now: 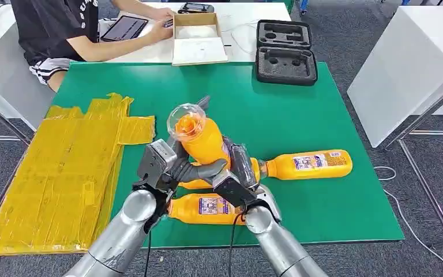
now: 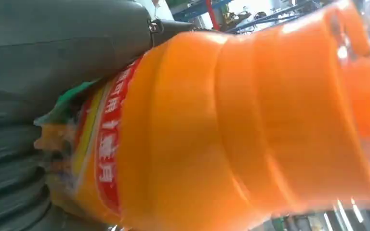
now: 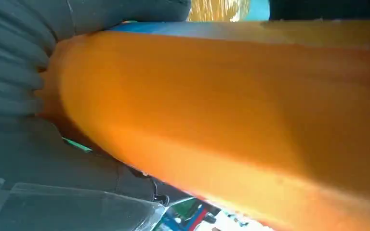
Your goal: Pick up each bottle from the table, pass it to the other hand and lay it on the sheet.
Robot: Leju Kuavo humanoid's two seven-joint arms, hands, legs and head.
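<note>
Above the middle of the green table I hold an orange bottle, tilted, its clear end toward the camera. My left hand grips it from the left, fingers wrapped across its lower body. My right hand grips it from the right. In the left wrist view the bottle, with its red and yellow label, lies against my left hand. The right wrist view has its smooth orange side against my right hand. A second bottle lies to the right and a third bottle lies under my wrists. The yellow sheet covers the table's left side.
A person sits at the white table behind, a hand on an open cardboard box and a tablet beside it. An open black foam case rests on the green table's far edge. A white table stands to the right.
</note>
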